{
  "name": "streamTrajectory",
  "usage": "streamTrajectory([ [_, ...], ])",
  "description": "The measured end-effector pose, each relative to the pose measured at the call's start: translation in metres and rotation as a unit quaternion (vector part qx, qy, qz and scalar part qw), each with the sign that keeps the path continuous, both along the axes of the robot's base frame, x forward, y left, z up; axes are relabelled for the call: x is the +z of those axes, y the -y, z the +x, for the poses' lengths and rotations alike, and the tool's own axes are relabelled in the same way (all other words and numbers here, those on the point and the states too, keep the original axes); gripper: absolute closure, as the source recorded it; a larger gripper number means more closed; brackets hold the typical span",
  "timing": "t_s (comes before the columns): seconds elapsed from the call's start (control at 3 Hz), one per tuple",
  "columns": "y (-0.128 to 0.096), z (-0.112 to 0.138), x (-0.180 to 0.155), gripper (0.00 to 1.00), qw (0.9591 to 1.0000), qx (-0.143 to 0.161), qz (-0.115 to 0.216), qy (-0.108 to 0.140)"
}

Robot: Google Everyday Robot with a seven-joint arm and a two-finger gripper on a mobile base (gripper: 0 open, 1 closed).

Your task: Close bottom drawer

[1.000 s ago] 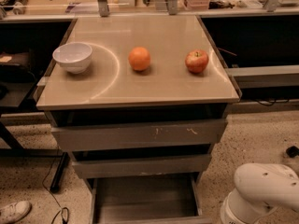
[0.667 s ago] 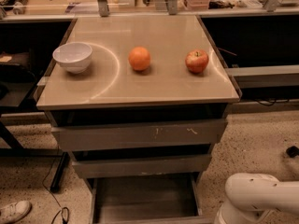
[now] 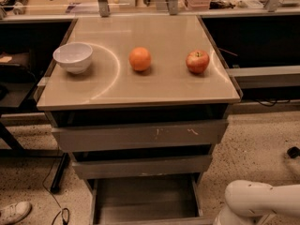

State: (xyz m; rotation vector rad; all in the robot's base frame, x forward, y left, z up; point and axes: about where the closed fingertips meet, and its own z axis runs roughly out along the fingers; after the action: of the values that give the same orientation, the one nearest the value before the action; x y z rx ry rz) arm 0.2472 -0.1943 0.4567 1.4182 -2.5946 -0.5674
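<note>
Looking down at the cabinet: bottom drawer (image 3: pixel 145 203) stands pulled out at 6 o'clock, reaching forward past the middle drawer (image 3: pixel 140 167) and the scratched top drawer (image 3: pixel 138 135) above it. White arm (image 3: pixel 260 203) sits at 5 o'clock, just right of the open drawer; the gripper is out of view, state cannot be told. On the tabletop (image 3: pixel 164 86): bowl (image 3: pixel 73 56) at 10 o'clock, orange (image 3: pixel 140 59) at 12, apple (image 3: pixel 197 62) at 1.

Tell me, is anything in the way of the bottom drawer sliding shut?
Nothing visible is. The bottom drawer is pulled out and its tray looks bare. The gripper is out of view; only the robot's white arm shows at the lower right, beside the drawer.
</note>
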Motion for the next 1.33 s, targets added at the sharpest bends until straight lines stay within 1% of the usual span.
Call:
streamTrajectory([
  [0.33, -0.006, 0.01, -0.053, 1.0, 0.9985, -0.037, 0.04, 0.002],
  [0.67, -0.012, 0.018, -0.106, 1.0, 0.9951, -0.069, 0.069, -0.016],
  [1.0, -0.028, 0.002, -0.151, 1.0, 0.9914, -0.078, 0.084, -0.063],
  [1.33, -0.032, -0.008, -0.16, 1.0, 0.99, -0.08, 0.088, -0.077],
])
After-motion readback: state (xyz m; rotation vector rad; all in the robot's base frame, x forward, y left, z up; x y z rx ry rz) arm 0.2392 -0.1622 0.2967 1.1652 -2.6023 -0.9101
